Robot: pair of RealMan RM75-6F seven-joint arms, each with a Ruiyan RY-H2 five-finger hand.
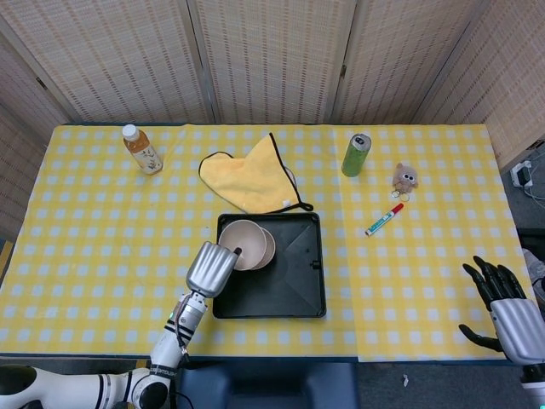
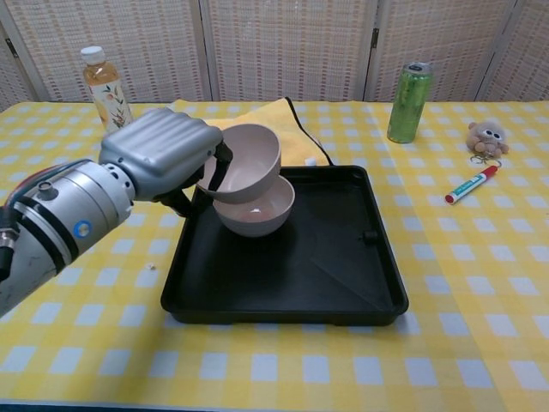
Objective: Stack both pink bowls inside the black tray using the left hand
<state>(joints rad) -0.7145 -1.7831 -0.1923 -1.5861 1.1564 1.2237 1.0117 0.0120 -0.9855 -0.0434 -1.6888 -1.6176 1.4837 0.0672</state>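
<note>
My left hand (image 1: 211, 267) (image 2: 163, 158) grips a pink bowl (image 1: 243, 243) (image 2: 249, 161) by its near rim and holds it tilted just above the second pink bowl (image 2: 257, 215) (image 1: 266, 249). That second bowl sits upright in the back left part of the black tray (image 1: 289, 281) (image 2: 292, 275). The held bowl overlaps most of the lower one in the head view. My right hand (image 1: 504, 307) hangs off the table's front right corner, fingers apart and holding nothing.
A yellow cloth (image 1: 251, 179) (image 2: 257, 133) lies just behind the tray. A tea bottle (image 1: 140, 149) (image 2: 105, 77) stands at the back left, a green can (image 1: 356, 154) (image 2: 408, 101) at the back right. A small plush toy (image 1: 404, 177) and a marker (image 1: 384, 219) lie right of the tray.
</note>
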